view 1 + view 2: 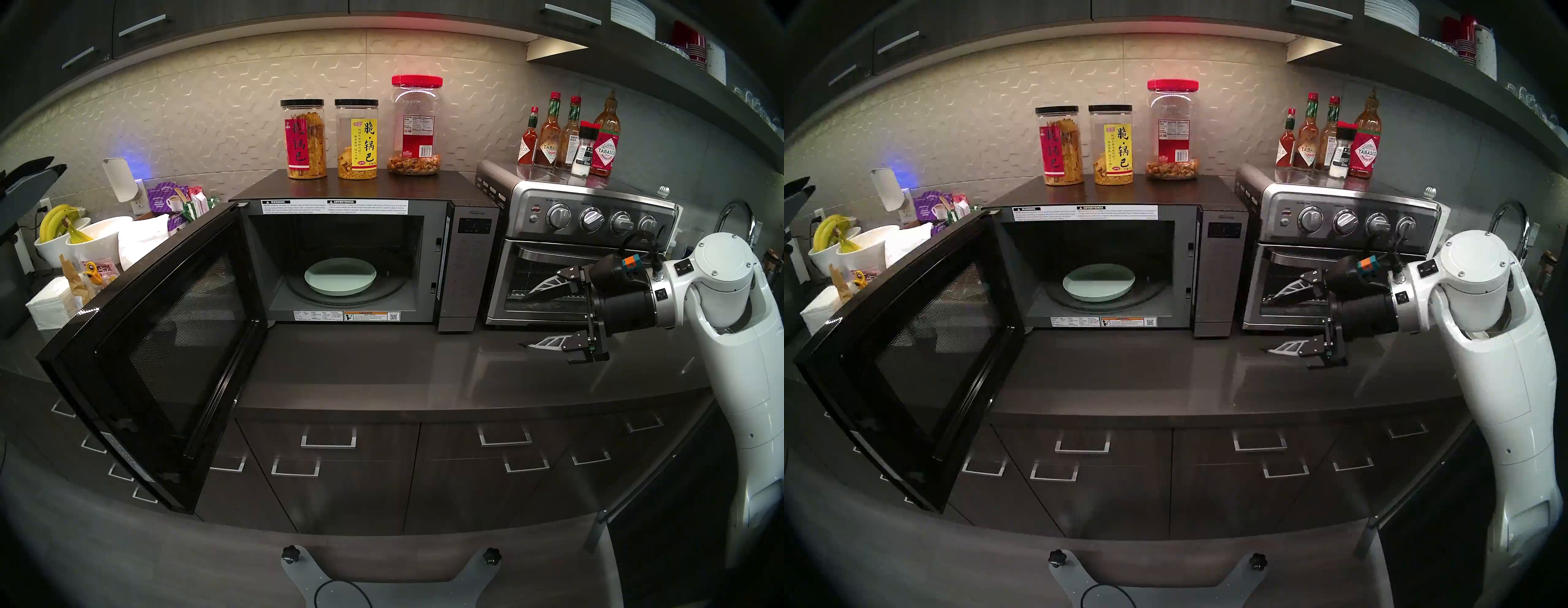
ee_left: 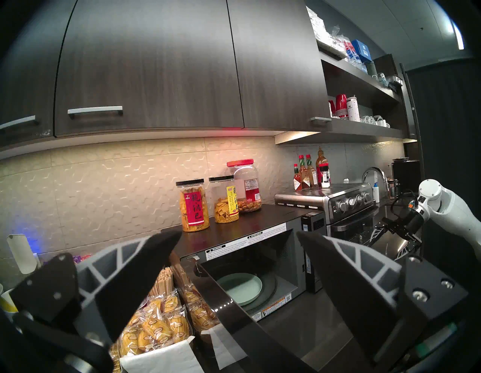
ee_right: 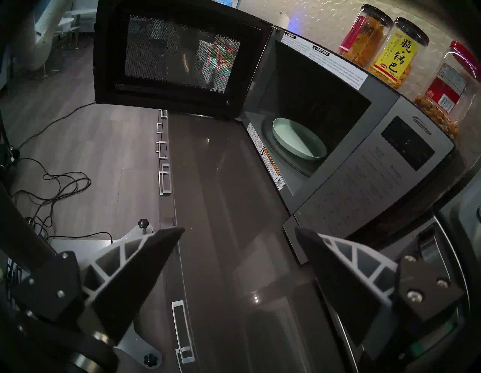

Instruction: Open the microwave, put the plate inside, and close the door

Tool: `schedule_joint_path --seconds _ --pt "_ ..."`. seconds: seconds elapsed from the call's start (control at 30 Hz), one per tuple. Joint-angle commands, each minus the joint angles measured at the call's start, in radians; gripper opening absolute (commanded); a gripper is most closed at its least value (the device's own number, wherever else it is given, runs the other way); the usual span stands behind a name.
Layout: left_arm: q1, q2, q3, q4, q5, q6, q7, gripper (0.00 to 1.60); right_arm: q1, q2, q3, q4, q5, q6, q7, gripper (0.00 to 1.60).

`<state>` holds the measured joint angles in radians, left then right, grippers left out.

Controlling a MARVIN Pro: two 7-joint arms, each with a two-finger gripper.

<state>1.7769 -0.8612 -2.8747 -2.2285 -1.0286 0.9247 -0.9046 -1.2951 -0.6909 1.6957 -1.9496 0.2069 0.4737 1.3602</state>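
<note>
The plate [image 1: 340, 276] lies in the microwave [image 1: 466, 263] (door [image 1: 148, 348] swung left); 3 jars [image 1: 357, 138] on top.

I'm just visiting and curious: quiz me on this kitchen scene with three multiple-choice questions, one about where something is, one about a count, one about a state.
1. Where is the mint-green plate?
A. On the counter in front of the microwave
B. Inside the microwave, on its turntable
C. On top of the toaster oven

2. How many snack jars stand on top of the microwave?
A. Two
B. Three
C. Five

3. What is the state of the microwave's door?
A. Swung wide open to the left
B. Fully shut
C. Taken off and lying flat on the counter

Answers:
1 B: the head and both wrist views show it lying flat in the cavity.
2 B: two black-lidded jars and one red-lidded jar.
3 A: its mesh inner window faces out and the cavity is exposed.
</note>
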Motion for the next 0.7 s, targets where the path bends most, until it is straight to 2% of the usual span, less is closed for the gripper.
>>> schedule_joint_path --seconds 0.0,0.27,0.33,0.47,0.67 --pt "-0.015 0.004 -0.005 0.001 -0.007 0.0 -0.097 1.6 0.013 0.003 0.003 0.001 0.01 0.002 0.009 1.6" --pt "-0.04 0.004 -0.005 0.015 0.004 0.014 -0.118 1.6 0.013 0.004 0.002 0.001 0.011 0.002 0.008 1.6" --pt "-0.023 -0.01 -0.005 0.006 -0.007 0.035 -0.107 1.6 0.013 0.004 0.002 0.001 0.011 0.002 0.007 1.6" --pt "0.0 -0.035 -0.005 -0.012 -0.016 0.035 -0.09 1.6 0.012 0.004 0.003 0.0 0.011 0.002 0.006 1.6" --pt "-0.025 -0.058 -0.005 -0.018 -0.042 0.035 -0.067 1.6 0.011 0.005 0.003 0.0 0.01 0.001 0.005 1.6"
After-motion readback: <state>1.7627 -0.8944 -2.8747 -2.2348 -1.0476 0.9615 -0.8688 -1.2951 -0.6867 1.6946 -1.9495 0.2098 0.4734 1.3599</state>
